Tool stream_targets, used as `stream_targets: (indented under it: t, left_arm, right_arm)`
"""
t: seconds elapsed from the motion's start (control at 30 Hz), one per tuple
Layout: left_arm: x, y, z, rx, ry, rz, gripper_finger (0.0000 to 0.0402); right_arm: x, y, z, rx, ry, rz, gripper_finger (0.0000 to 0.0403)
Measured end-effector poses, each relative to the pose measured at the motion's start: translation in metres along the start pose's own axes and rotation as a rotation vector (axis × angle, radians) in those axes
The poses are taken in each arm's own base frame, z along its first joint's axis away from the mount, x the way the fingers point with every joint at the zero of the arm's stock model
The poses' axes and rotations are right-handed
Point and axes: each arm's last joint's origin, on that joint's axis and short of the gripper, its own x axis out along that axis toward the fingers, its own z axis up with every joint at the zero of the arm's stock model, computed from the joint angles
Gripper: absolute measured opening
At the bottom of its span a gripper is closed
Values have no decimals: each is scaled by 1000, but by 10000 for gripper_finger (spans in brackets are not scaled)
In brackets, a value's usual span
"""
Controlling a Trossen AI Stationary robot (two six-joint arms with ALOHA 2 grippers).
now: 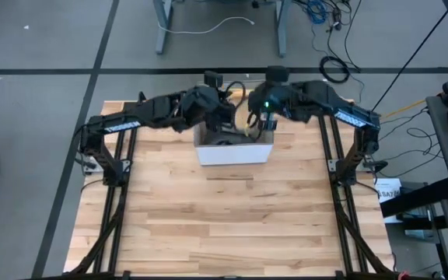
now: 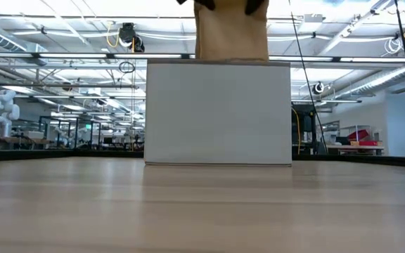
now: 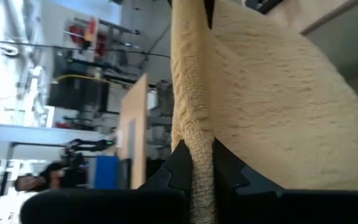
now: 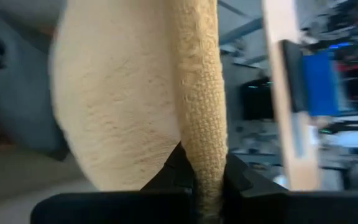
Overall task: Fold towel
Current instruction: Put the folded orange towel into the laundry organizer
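A tan terry towel [image 2: 232, 31] hangs over a white box [image 1: 234, 152] that stands at the far middle of the table. In the low view its lower part drops behind the box's top rim [image 2: 218, 63]. Both arms meet above the box in the high view. My left gripper [image 1: 225, 118] and my right gripper [image 1: 260, 117] are each shut on the towel [image 1: 249, 121], close together. In the low view only their dark tips show at the top of the picture. My left gripper [image 3: 201, 186] pinches the towel's thick hemmed edge [image 3: 199, 163] between its two fingers, and the cloth spreads away beyond them. My right gripper [image 4: 207, 186] pinches the same kind of rolled hem [image 4: 205, 155] between its fingers. The towel hangs lifted between both holds, above the box.
The white box [image 2: 218, 112] sits on the wooden table [image 1: 232, 225], with bare boards toward the near edge and to both sides. Arm frames stand along the left and right table edges. Cables and desk legs lie on the floor beyond the far edge.
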Motion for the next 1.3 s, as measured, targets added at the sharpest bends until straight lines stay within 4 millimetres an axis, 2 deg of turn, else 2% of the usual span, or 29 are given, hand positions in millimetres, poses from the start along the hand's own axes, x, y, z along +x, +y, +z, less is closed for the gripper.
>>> stream_targets:
  t: [0.2,0.67,0.87,1.1,1.2,1.3]
  left_arm:
    - [17,5,-28,-22,-3,-155,25]
    - [38,16,-77,-211,-85,-472,25]
    - [49,20,-91,-248,-88,-514,25]
    - [88,6,-105,-236,-25,-587,25]
    - [102,3,-107,-182,8,-546,25]
    - [106,8,-105,-149,0,-467,25]
  right_arm:
    - [31,-18,-3,59,-32,184,13]
    - [97,-29,-2,6,-167,576,13]
    - [120,-37,-5,6,-205,618,13]
    - [156,-41,-14,23,-136,645,13]
    - [166,-42,-18,21,-111,649,13]
    - [168,-47,-22,22,-112,636,13]
